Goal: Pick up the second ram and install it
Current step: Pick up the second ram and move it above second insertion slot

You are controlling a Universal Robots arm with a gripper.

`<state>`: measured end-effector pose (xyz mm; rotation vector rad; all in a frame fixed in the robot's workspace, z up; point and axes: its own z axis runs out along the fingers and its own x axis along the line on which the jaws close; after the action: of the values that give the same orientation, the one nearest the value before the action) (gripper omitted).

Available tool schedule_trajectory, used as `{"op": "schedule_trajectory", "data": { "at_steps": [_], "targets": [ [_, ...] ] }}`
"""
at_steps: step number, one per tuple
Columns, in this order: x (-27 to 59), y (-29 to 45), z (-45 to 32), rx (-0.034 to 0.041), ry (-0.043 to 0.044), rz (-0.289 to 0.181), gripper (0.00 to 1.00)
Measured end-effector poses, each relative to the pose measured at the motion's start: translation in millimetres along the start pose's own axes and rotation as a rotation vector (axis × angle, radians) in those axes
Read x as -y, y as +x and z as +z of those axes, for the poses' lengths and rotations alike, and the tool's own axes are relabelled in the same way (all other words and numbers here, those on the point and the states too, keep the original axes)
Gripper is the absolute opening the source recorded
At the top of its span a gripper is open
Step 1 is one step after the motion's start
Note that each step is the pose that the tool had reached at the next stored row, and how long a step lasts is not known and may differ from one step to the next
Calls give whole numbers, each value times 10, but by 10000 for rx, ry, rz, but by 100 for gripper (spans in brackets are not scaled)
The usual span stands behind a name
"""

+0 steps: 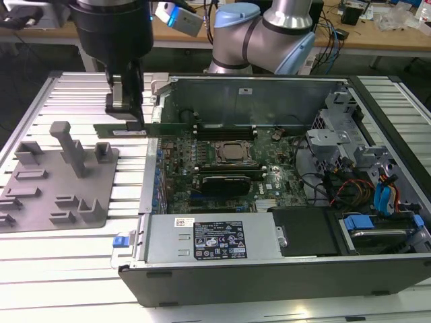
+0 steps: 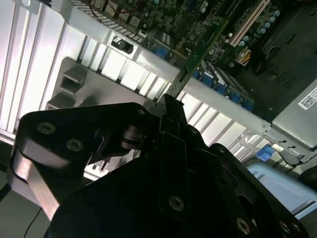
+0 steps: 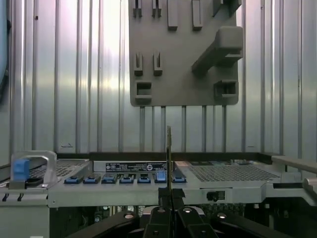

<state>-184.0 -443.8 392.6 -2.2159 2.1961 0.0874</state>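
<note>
The second ram (image 1: 111,128) is a slim greenish stick, held level in the air above the open computer case's (image 1: 269,276) wall on the exterior view's left, beside the grey fixture plate (image 1: 60,182). The gripper (image 1: 131,120) pinches it closed from above. The second wrist view shows its flat green face (image 2: 203,47) reaching over the motherboard (image 2: 163,20), while the first wrist view shows it edge-on, a thin line (image 3: 169,148).
</note>
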Motion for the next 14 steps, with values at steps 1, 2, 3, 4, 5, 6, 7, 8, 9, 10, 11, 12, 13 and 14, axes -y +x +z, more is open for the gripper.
{"op": "schedule_trajectory", "data": {
  "at_steps": [1, 2, 3, 4, 5, 6, 7, 8, 9, 10, 11, 12, 13, 14],
  "targets": [
    [82, 1, -2, 0, 0, 9, 9],
    [141, 2, -3, 0, 0, 14, 9],
    [220, 2, -4, 0, 1, 22, 9],
    [286, 2, -5, 1, 1, 24, 9],
    [346, 3, -7, 1, 1, 28, 9],
    [376, 3, -7, 1, 1, 29, 9],
    [407, 3, -8, 1, 1, 30, 9],
    [481, 4, -10, 1, 1, 30, 9],
    [516, 4, -11, 0, 1, 31, 9],
    [541, 4, -11, 1, 1, 32, 9],
    [600, 5, -12, 1, 1, 33, 9],
    [641, 5, -13, 1, 1, 32, 9],
    [667, 5, -13, 1, 1, 33, 9],
    [719, 5, -14, 1, 1, 35, 9]
  ]
}}
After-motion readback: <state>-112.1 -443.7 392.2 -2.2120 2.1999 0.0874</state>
